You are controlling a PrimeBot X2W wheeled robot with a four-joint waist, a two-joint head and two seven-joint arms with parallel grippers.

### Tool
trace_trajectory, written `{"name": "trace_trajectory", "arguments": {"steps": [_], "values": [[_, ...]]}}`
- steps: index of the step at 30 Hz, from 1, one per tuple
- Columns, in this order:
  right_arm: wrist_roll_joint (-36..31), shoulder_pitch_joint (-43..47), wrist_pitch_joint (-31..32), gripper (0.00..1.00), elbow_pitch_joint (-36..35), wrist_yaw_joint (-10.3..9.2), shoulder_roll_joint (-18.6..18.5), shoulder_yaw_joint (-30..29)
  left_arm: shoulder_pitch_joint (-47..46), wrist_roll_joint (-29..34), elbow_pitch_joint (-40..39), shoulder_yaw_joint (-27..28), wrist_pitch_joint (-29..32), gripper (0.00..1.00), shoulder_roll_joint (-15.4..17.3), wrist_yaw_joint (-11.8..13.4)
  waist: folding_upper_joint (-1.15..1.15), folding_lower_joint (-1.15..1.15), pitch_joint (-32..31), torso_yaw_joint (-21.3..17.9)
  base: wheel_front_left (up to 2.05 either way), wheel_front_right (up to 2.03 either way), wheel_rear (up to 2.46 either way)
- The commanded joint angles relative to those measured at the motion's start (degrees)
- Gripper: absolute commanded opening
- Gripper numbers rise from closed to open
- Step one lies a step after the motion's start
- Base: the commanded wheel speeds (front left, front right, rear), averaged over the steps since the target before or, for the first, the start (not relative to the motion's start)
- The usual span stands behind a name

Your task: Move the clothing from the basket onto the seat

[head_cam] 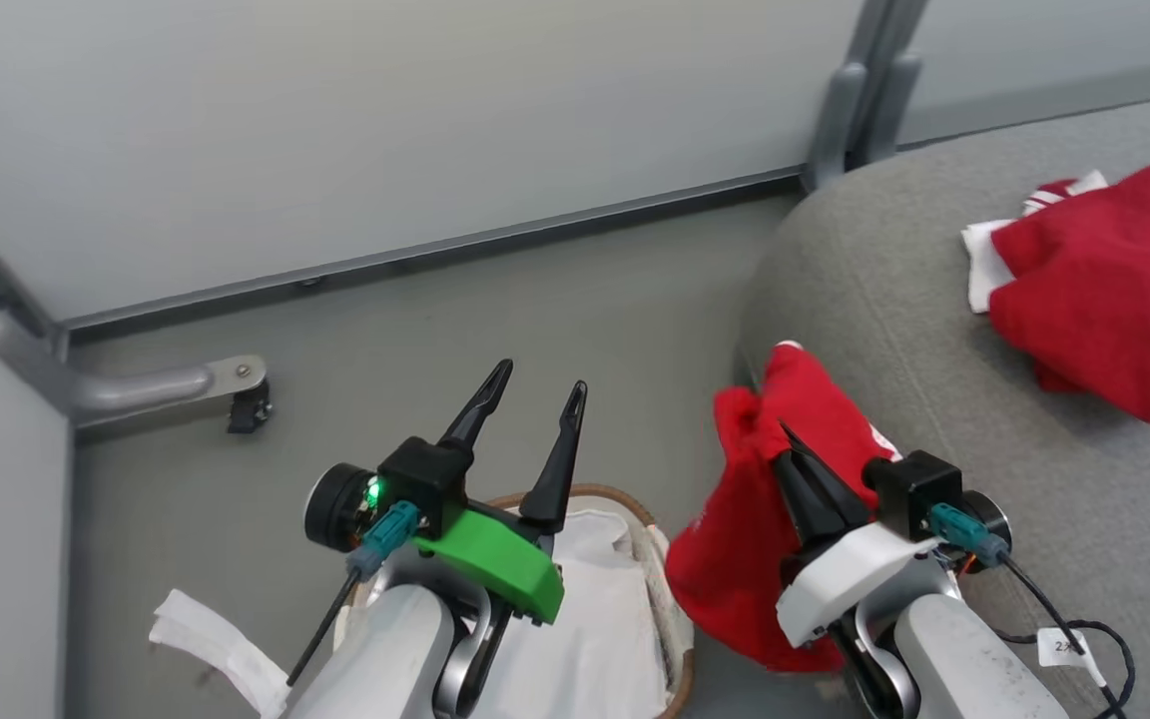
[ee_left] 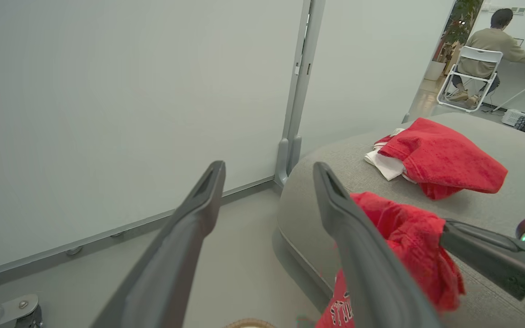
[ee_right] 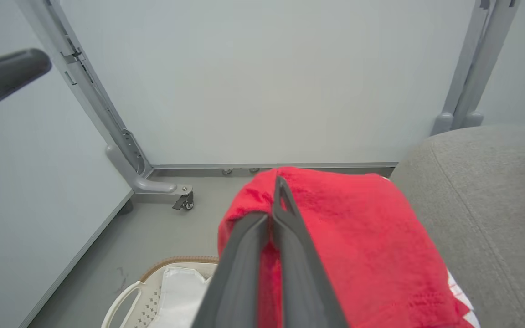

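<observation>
Nearest to us is the basket point(head_cam: 603, 490), on the floor at the bottom of the head view. Inside it we see white clothing point(head_cam: 595, 619) and no red cloth. The left gripper point(head_cam: 543, 379) hangs above the basket's far rim with its two fingers well apart and nothing between them.

Just to the right, the right gripper point(head_cam: 787, 434) has its fingers pressed together on a fold of the clothing point(head_cam: 735, 559). The red garment hangs down from them in a loose bundle, clear of the basket and beside the near left corner of the seat point(head_cam: 934, 330). We cannot tell if the cloth touches the cushion's rounded side.

We judge the step in hand to be the carry: the garment is out of the basket but not yet laid down. The next move calls for taking the right gripper further in over the seat, past its rounded corner, lowering it until the cloth rests on the fabric, and then parting the fingers. (The hanging tail is long, so it may catch on the seat's edge and slide off if it is let go too near the corner.)

Further back, towards the seat's far right edge, a second red garment point(head_cam: 1104, 290) with white trim lies crumpled on the cushion.
</observation>
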Motion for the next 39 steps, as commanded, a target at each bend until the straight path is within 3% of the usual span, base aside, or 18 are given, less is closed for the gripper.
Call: {"name": "trace_trajectory", "arguments": {"steps": [1, 13, 22, 26, 32, 39], "values": [[0.5, 1.1, 0.0, 0.00, -0.7, -0.06, -0.3, -0.7, 1.3, 0.5, 0.0, 0.8, 0.0, 1.00, 0.3, -0.5, 0.00, 0.00, -0.3, -10.0, 0.00, 0.00, 0.00], [0.8, 3.0, 0.0, 0.00, -5.8, -0.06, -0.2, -4.5, 5.3, 2.7, -0.6, 3.5, 0.0, 1.00, 0.3, -1.8, 0.00, 0.00, 0.7, -23.5, 0.00, 0.00, 0.00], [-2.4, 0.4, 0.0, 0.00, -13.1, -0.06, -0.6, -10.3, 2.1, 2.6, 0.8, 0.7, 0.0, 1.00, 0.3, -3.2, 0.00, 0.00, 3.6, -25.1, 0.00, 0.00, 0.00], [-3.8, -4.5, 0.0, 0.00, -17.4, -0.06, -4.4, -12.2, 1.1, 3.0, 1.3, -0.2, 0.0, 1.00, 0.3, -3.5, 0.00, 0.00, 4.9, -25.3, 0.00, 0.00, 0.00], [-6.6, -18.4, 0.0, 0.00, -18.8, -0.06, -15.2, -11.2, 0.5, 4.2, 1.5, 0.3, 0.0, 1.00, 0.3, -3.7, 0.00, 0.00, 7.3, -25.1, 0.00, 0.00, 0.00], [-10.5, -37.1, 0.0, 0.00, -11.5, -0.07, -25.4, -6.8, -0.8, 7.6, 0.6, 1.6, 0.0, 1.00, 0.3, -4.0, 0.00, 0.00, 11.5, -22.5, 0.00, 0.00, 0.00]]}}
